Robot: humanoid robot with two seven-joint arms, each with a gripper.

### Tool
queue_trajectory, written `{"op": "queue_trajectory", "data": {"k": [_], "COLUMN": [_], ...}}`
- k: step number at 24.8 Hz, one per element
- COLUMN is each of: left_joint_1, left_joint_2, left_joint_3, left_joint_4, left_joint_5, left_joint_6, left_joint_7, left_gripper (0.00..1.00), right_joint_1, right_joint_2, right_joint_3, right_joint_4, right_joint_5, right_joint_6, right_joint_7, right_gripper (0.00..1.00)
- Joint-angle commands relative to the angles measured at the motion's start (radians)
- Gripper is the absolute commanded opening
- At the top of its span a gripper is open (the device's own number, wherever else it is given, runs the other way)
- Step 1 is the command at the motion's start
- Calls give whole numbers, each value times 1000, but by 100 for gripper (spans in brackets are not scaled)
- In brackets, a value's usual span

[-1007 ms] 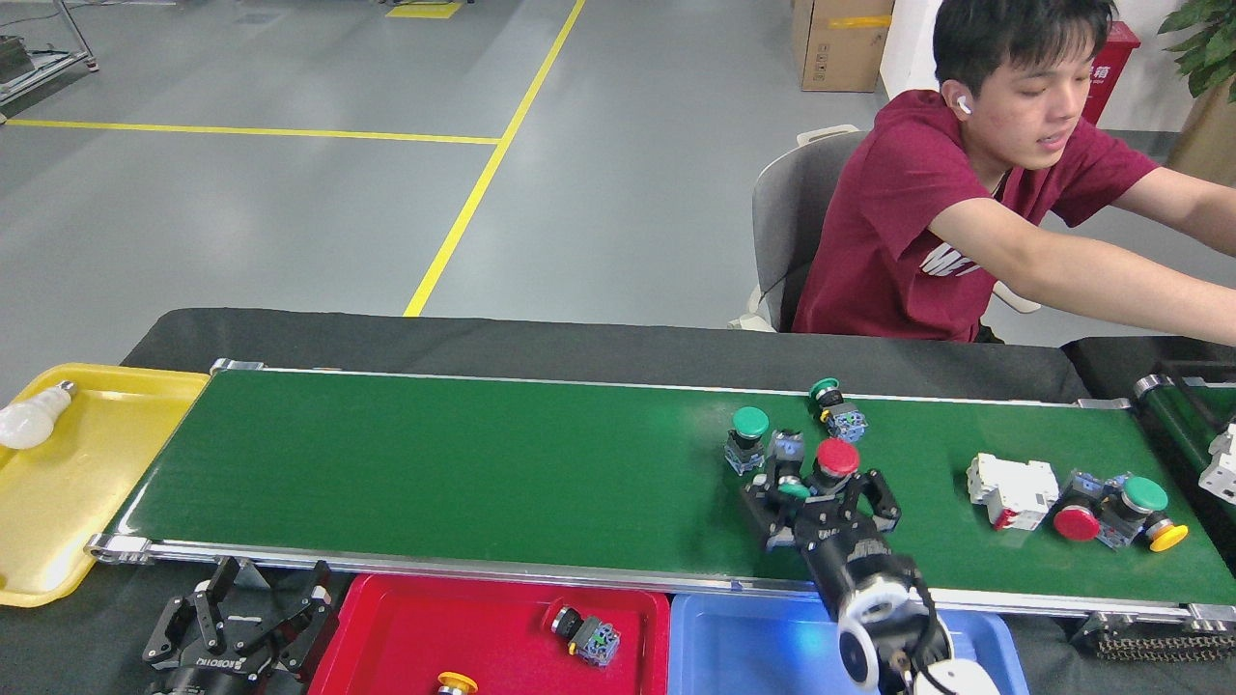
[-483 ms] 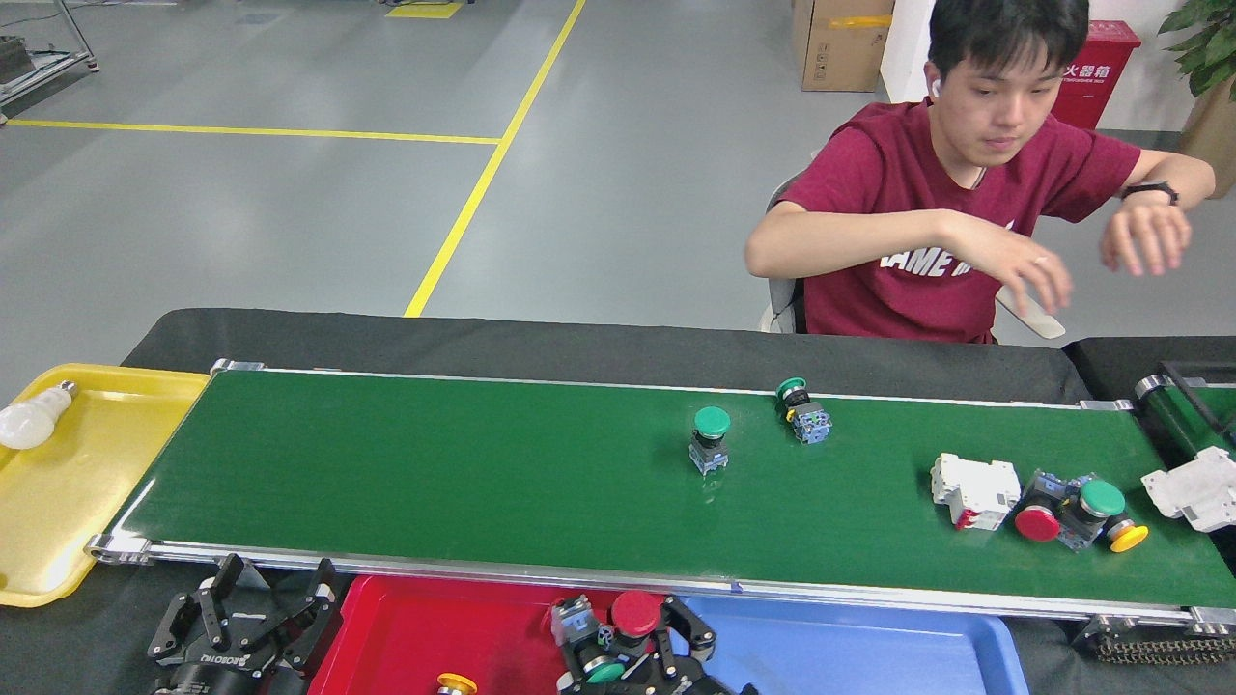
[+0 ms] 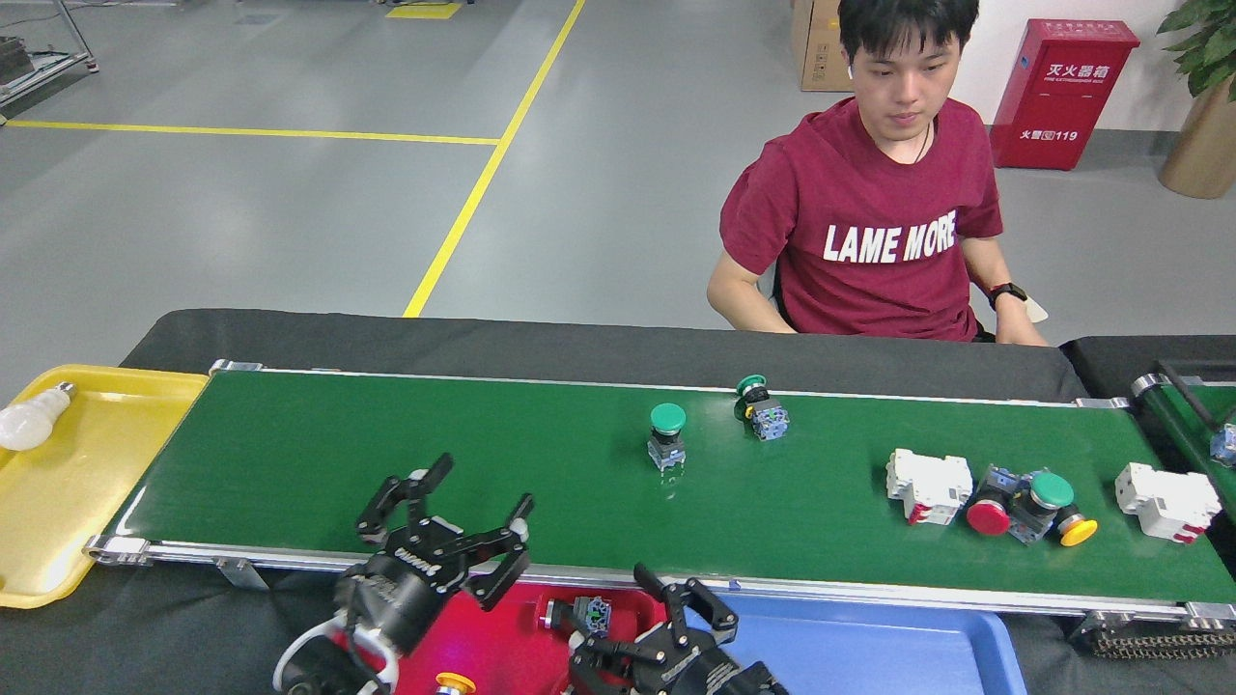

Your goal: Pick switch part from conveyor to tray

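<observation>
Two grippers are in shot at the near edge. Left gripper (image 3: 446,502) is up over the near side of the conveyor (image 3: 386,454), fingers spread wide, nothing between them. Right gripper (image 3: 666,603) sits low over the seam between the red tray (image 3: 502,642) and the blue tray (image 3: 869,647), fingers apart and empty as well.

On the belt, a green-capped switch (image 3: 666,434) stands upright near the middle. Just beyond it, a second green switch (image 3: 761,409) lies on its side close to the far rail. Well to the right there's a white breaker (image 3: 929,485), and touching it a cluster of switches (image 3: 1028,500) with red, green and yellow caps jumbled together. Further right again, another white breaker (image 3: 1166,500) rests near the belt's end.

Down in the red tray, a switch part (image 3: 577,614) lies on its side, just left of the right gripper's fingers. A yellow-capped switch (image 3: 454,683) peeks in at the bottom edge of that same tray, half cut off. The blue tray shows only bare plastic where it is visible.

Off to the left, a yellow tray (image 3: 87,483) holds one white bulb (image 3: 31,417) in its far corner.

Across the table, a person (image 3: 869,222) in a dark red shirt sits behind the belt, arms down at the table's far edge. At the far right, a second belt (image 3: 1183,420) in a black frame runs off at an angle.
</observation>
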Motion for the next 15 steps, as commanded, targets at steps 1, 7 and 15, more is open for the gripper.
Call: {"op": "queue_trajectory", "data": {"k": [1, 7, 15], "left_joint_1": [-45, -124, -243], "left_joint_2": [-37, -111, -125], "left_joint_3": [-32, -38, -32], "left_joint_4": [44, 218, 362], "left_joint_5": [-42, -124, -118], "left_joint_6": [17, 55, 106], "left_joint_7": [1, 1, -1], "left_gripper": [100, 100, 100], "right_joint_1": [-20, 56, 265], "right_joint_2": [-4, -96, -149], "right_joint_3": [-82, -372, -541], "right_joint_4": [-17, -11, -22], "right_joint_5": [1, 0, -28], "right_joint_6": [69, 72, -38], "right_joint_7": [-50, -231, -308], "right_gripper": [91, 92, 94]}}
